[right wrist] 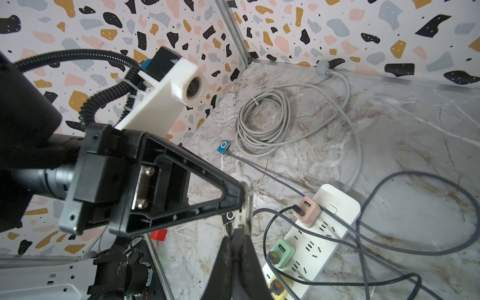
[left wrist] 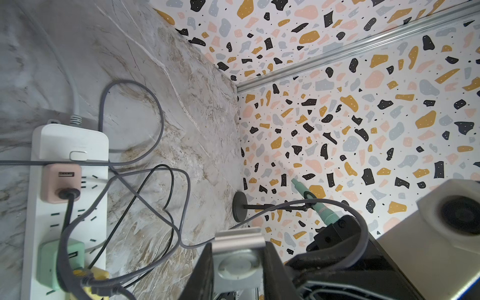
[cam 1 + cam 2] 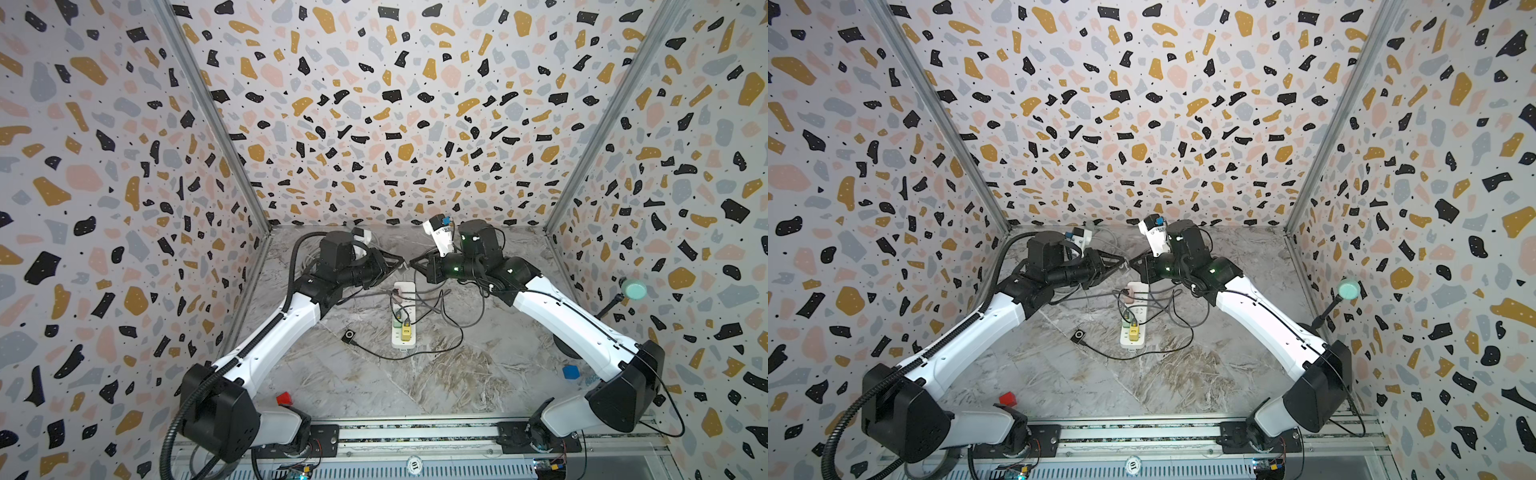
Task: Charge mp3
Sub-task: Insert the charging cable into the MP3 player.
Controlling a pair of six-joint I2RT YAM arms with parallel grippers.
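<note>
Marble tabletop (image 3: 436,382), silver mp3 (image 2: 239,265) in left pincer (image 3: 401,264)

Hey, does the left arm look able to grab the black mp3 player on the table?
Probably not for now: the left fingers are clamped on a silver mp3 player. Nothing covers the black mp3 player.
</note>
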